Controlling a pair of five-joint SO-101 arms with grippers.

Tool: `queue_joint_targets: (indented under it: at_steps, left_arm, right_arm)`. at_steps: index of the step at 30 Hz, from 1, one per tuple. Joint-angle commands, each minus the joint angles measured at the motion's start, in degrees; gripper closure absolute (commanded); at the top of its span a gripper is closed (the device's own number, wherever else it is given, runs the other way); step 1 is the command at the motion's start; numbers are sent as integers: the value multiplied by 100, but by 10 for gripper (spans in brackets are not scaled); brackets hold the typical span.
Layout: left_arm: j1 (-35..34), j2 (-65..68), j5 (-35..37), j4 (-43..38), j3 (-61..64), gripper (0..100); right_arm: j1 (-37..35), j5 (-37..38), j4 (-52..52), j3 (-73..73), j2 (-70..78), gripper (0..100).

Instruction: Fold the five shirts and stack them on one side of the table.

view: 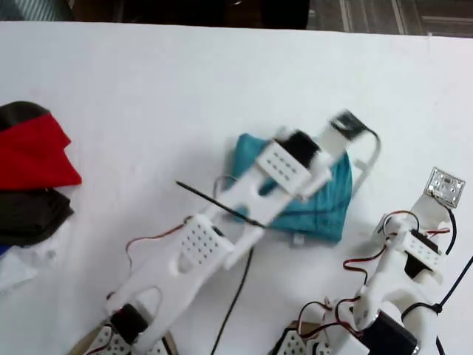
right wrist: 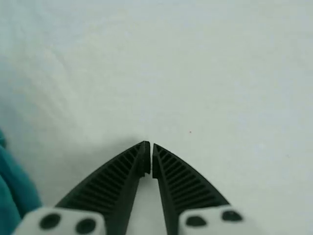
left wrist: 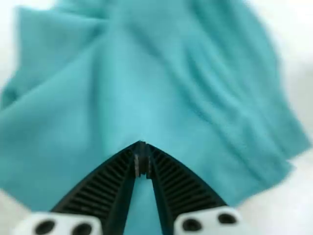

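At mid-table: the teal shirt is lying in a rumpled, partly folded bundle on the white table, slightly toward the robot's right.
Shirt against the left gripper: the left gripper is hovering right over the teal cloth. In the left wrist view, soft folds are running away from the tips on every side.
Left gripper: the jaws are pressing tip to tip, clenched. No fabric is being pinched between them.
Left arm: the left arm is stretching diagonally from the near edge across the shirt and covering much of it in the high view.
Shirt against the right gripper: the right gripper is hanging over bare table just beside the shirt. A teal corner is peeking in at the edge of the right wrist view.
Right gripper: its jaws are closed together too, gripping nothing.
Right arm: the right arm is sitting folded back at the near right corner, apart from the shirt.
Robot's left side of the table: a red shirt is lying well apart from the teal one. A dark shirt is resting just nearer the arms, and a pale cloth is showing beneath that.
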Motion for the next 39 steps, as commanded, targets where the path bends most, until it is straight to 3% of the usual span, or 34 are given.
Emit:
queue_joint_targets:
  at_steps: [1,7,19,29,34,39]
  left_arm:
    - [-695,-185,26,-220,-224,972]
    - [-1433,-105,26,-299,-629,972]
    - [-1451,668,18,-651,-655,972]
    - [-2224,659,18,-686,-655,972]
    - [-2198,615,26,-659,-716,972]
    - [-1934,624,35,-158,-1560,969]
  right_arm:
    - [13,-62,-92,-53,-207,978]
    - [13,-62,-92,-53,-207,978]
    - [4,-62,-92,-53,-207,978]
    - [4,-53,-92,-53,-207,978]
    - [4,-53,-92,-53,-207,978]
    - [4,-53,-92,-53,-207,978]
